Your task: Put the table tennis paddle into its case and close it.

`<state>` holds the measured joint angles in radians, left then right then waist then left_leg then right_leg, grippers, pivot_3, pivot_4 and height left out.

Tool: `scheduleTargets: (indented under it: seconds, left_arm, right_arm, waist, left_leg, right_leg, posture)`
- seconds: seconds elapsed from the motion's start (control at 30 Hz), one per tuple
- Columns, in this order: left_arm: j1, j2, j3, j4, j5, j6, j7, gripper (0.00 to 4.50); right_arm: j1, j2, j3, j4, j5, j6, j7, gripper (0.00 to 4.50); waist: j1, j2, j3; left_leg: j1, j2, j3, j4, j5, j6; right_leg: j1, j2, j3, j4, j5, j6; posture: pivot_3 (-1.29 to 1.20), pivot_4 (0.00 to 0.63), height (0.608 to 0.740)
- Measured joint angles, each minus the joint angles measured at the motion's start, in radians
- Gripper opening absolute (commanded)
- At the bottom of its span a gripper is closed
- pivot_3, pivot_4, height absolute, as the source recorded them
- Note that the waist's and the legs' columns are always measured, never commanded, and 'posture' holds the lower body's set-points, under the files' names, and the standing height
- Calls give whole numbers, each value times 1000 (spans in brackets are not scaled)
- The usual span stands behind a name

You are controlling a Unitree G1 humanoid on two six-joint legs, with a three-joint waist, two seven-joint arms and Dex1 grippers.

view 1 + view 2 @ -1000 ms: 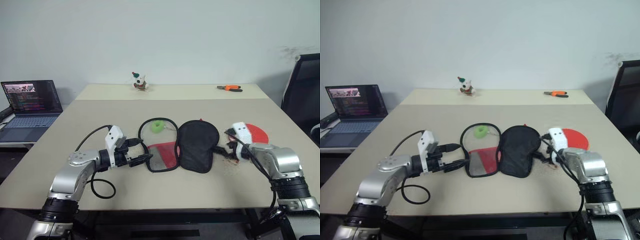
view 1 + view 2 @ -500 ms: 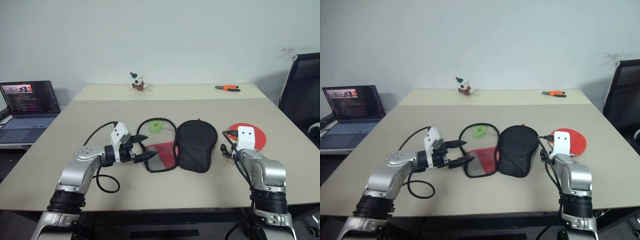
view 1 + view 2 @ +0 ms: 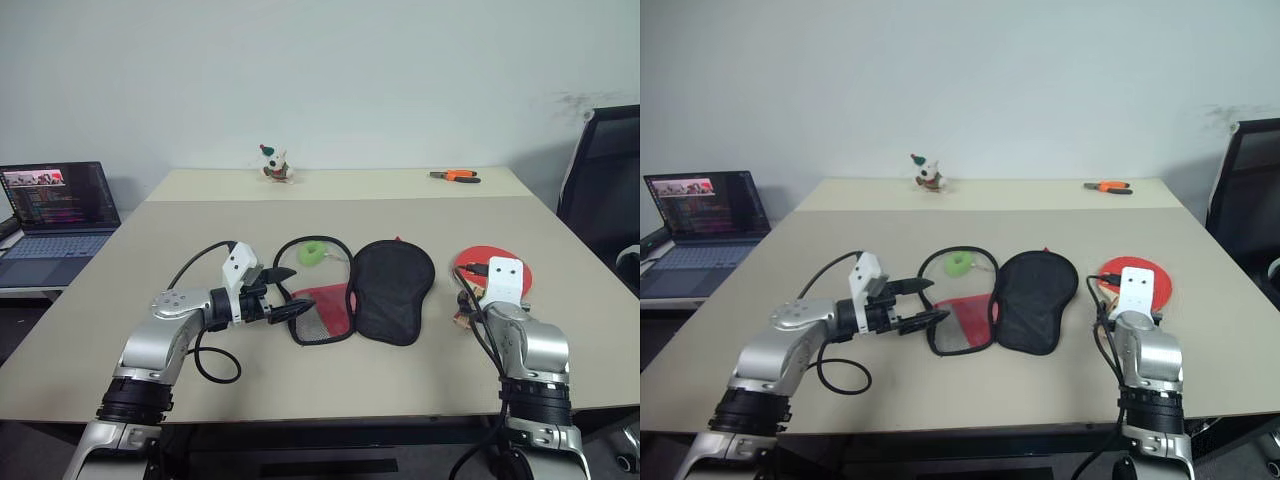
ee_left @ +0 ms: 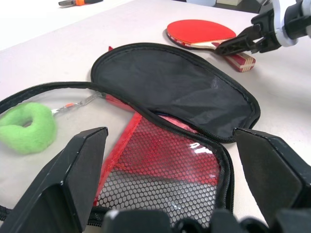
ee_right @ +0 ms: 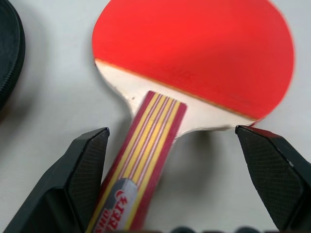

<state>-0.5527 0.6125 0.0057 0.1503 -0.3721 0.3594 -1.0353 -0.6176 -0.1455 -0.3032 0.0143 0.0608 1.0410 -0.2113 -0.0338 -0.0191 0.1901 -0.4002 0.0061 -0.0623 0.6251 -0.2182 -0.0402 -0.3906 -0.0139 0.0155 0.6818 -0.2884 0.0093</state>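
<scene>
The case (image 3: 392, 290) lies open in the middle of the table, its black flap (image 4: 175, 87) folded out to the right and its red lining with black mesh (image 4: 165, 179) facing up. A green ring (image 3: 316, 252) rests inside the zip loop. My left gripper (image 3: 288, 306) is open, level with the table, at the left edge of the mesh half. The table tennis paddle (image 5: 194, 53) lies red face up to the right of the case, handle (image 5: 146, 141) towards me. My right gripper (image 5: 171, 132) is open, with one finger on each side of the handle.
An open laptop (image 3: 60, 210) stands on a side desk at the left. A small toy figure (image 3: 273, 163) and orange pliers (image 3: 458, 176) lie at the table's far edge. A black chair (image 3: 600, 180) is at the right. A black cable (image 3: 215, 365) loops beside my left arm.
My right gripper has swung from pointing left at the case to pointing forward over the paddle's handle, and has sunk a little. My left gripper stays at the case's edge.
</scene>
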Motion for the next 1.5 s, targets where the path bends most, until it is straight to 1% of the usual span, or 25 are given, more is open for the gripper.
scheduleTargets:
  seconds: [0.17,0.3,0.4,0.63,0.7,0.73,0.9,1.0,1.13,1.2,1.27,1.33,1.43,1.5]
  left_arm:
    - [0,0,0,0,1,0,1,4500]
    - [0,0,0,0,1,0,2,4500]
    - [0,0,0,0,2,0,3,4500]
    - [0,1,0,0,3,0,4,4500]
    - [0,1,0,0,4,0,5,4500]
    - [0,1,0,0,4,0,5,4500]
    - [4,3,1,-2,5,0,11,4500]
    - [15,12,4,-4,5,1,19,4500]
    - [25,15,8,-12,3,3,22,4500]
    - [25,15,9,-24,3,3,22,4500]
    - [30,18,11,-24,2,4,22,4500]
    - [31,19,12,-25,2,4,22,4500]
    - [30,19,12,-26,2,4,21,4500]
    - [30,19,11,-26,2,4,21,4500]
  right_arm:
    - [-25,40,-28,35,1,-6,-25,4481]
    - [-33,48,-37,58,1,-27,-35,4481]
    - [-42,45,-37,88,1,-56,-34,3881]
    - [-77,31,-27,175,10,-131,-18,1693]
    - [-83,30,-26,193,20,-139,-9,1218]
    - [-85,26,-26,201,21,-142,-8,1126]
    - [-90,-1,-26,238,39,-182,-3,1126]
    - [-89,-43,-27,229,38,-182,4,1126]
    - [-89,-68,-28,118,41,-160,15,1126]
    - [-93,-64,-30,38,50,-116,15,1126]
    - [-97,-14,-35,-79,76,-22,11,1125]
    - [-98,85,-32,-211,104,101,-1,1125]
    - [-98,211,-18,-314,130,241,-16,1124]
    - [-97,259,-6,-354,130,298,-30,1123]
  waist:
    - [0,0,0]
    - [-1,0,0]
    - [-3,-1,0]
    - [-2,-1,-1]
    - [2,-3,-2]
    - [3,-3,-2]
    - [5,-3,-2]
    - [3,-2,-1]
    - [1,-1,-1]
    - [-4,-1,-1]
    - [-13,-1,-1]
    - [-20,-1,-1]
    - [-20,-1,-1]
    - [-15,-1,-1]
  left_leg:
    - [0,0,0,0,0,0]
    - [1,0,1,0,0,0]
    - [2,2,3,1,0,0]
    - [2,2,4,1,0,0]
    - [2,2,3,2,0,0]
    - [2,2,3,3,0,0]
    - [2,-1,6,4,0,1]
    - [0,-1,7,3,0,1]
    - [-4,1,8,0,0,2]
    - [-12,3,9,1,0,2]
    - [-16,6,9,1,0,2]
    - [-16,8,9,0,0,2]
    - [-16,8,7,1,0,2]
    - [-16,6,7,2,0,2]
  right_leg:
    - [0,0,0,0,0,0]
    - [0,0,1,0,0,0]
    - [1,0,1,0,0,0]
    - [1,4,2,0,1,1]
    - [2,3,2,-1,2,1]
    - [2,3,2,-1,2,1]
    - [2,1,2,-2,4,7]
    - [-1,0,3,-2,5,5]
    - [-8,0,4,-1,5,3]
    - [-16,1,4,0,5,1]
    - [-20,3,4,0,6,-1]
    - [-21,4,4,1,6,-2]
    - [-21,5,3,2,6,-2]
    - [-20,5,3,2,6,-2]
  posture:
    - [0,150,740]
    - [0,150,740]
    - [0,150,740]
    - [0,150,740]
    - [0,150,740]
    - [0,150,740]
    - [0,150,740]
    - [0,150,740]
    - [0,150,740]
    - [0,150,740]
    - [0,150,740]
    - [0,150,740]
    - [0,150,740]
    - [0,150,740]
